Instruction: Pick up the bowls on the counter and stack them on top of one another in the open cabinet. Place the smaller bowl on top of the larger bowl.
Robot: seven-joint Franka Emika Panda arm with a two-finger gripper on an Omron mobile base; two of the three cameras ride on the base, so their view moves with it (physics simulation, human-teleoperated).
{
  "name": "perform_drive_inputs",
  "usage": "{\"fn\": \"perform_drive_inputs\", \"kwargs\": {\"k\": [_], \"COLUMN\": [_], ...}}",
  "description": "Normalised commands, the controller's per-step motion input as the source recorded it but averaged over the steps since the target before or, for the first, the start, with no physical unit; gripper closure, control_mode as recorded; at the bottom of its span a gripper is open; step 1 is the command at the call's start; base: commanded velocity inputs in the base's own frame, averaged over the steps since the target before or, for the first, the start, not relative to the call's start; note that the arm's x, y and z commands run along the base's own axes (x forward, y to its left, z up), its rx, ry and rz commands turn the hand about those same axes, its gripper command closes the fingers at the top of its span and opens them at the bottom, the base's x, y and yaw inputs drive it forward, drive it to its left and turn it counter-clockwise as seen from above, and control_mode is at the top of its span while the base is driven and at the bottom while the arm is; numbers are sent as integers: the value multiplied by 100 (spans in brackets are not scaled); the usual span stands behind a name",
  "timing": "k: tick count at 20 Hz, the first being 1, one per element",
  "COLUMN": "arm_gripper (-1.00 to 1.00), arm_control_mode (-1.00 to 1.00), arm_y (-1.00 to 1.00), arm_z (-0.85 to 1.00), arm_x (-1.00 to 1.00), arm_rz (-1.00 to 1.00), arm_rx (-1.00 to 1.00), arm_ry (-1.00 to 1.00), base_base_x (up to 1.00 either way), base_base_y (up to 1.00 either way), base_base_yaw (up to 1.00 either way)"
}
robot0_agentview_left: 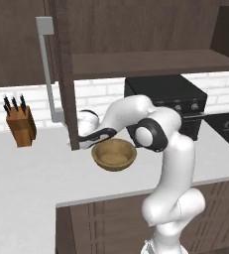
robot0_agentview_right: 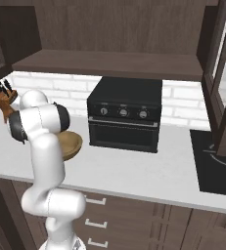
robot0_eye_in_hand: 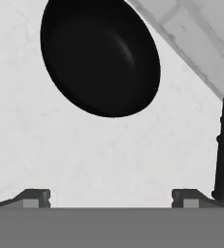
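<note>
The pale grey-white counter [robot0_agentview_left: 27, 168] has lots of bare room at the front and on the left side. A brown wooden block full of knives [robot0_agentview_left: 21, 126] stands near the white brick wall, well apart from the wide light-brown wooden bowl [robot0_agentview_left: 114, 154]. The dark wooden cabinet door [robot0_agentview_left: 65, 74] hangs open high above the counter. A big black oven box [robot0_agentview_right: 125, 114] sits under the dark wooden shelf [robot0_agentview_right: 109, 64]. The small shiny black bowl [robot0_eye_in_hand: 100, 54] lies on bare counter, with open room all around it.
</note>
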Motion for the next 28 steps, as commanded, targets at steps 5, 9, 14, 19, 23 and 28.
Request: {"fn": "perform_drive_inputs", "kwargs": {"k": [5, 9, 14, 19, 23, 28], "arm_gripper": [-100, -100, -100, -100, -100, -100], "arm_control_mode": [-100, -100, -100, -100, -100, -100], "arm_y": [1, 12, 18, 11, 12, 4], "arm_z": [-12, -8, -13, -24, -24, -19], "arm_x": [36, 33, 29, 35, 29, 11], "arm_rz": [0, 0, 0, 0, 0, 0], "arm_rx": [0, 0, 0, 0, 0, -1], "arm_ry": [0, 0, 0, 0, 0, 0], "base_base_x": [0, 0, 0, 0, 0, 0], "base_base_y": [0, 0, 0, 0, 0, 0], "base_base_yaw": [0, 0, 0, 0, 0, 0]}}
